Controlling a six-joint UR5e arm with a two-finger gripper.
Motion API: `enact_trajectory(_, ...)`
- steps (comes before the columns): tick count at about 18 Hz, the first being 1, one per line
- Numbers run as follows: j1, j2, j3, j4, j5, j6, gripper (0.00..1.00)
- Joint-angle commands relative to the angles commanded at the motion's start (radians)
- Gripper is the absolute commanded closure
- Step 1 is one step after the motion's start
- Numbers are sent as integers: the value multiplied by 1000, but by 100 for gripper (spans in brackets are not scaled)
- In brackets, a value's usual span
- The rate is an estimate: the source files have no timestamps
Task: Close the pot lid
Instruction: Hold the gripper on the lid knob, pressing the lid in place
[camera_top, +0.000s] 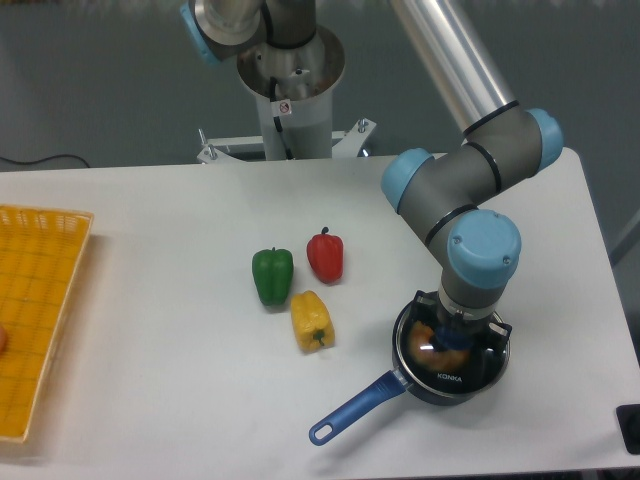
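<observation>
The pot (452, 385) sits near the front right of the table (150, 230), its long blue handle (352, 409) running out toward the near left. The glass lid (447, 368) lies over the pot's mouth, its metal rim lined up with the pot's edge and the "KONKA" lettering showing on the near side. Whether it is fully seated or held just above the rim cannot be told from this view. Something orange shows through the glass inside the pot.

The gripper (455, 338) comes straight down onto the middle of the lid, where a bit of the blue knob shows — the arm's wrist blocks the fingers, so I cannot tell whether the jaws are clamped on the knob or let go.

To the left of the pot, three peppers stand in a loose group: a yellow pepper (312, 320) nearest the pot, a green pepper (272, 275) further left and a red pepper (325, 255) just beyond, close to each other but well apart from the pot. At the far left edge of the table lies a yellow basket (40, 300) — only part of it is in view.
</observation>
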Motion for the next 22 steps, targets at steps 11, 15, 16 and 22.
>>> enact_trajectory(11, -3, -2, -3, 0, 9, 0, 50)
enact_trajectory(15, -5, -2, -3, 2, 9, 3, 39)
enact_trajectory(16, -5, -2, -5, 2, 9, 5, 37)
enact_trajectory(22, -5, -2, -6, 3, 9, 8, 27)
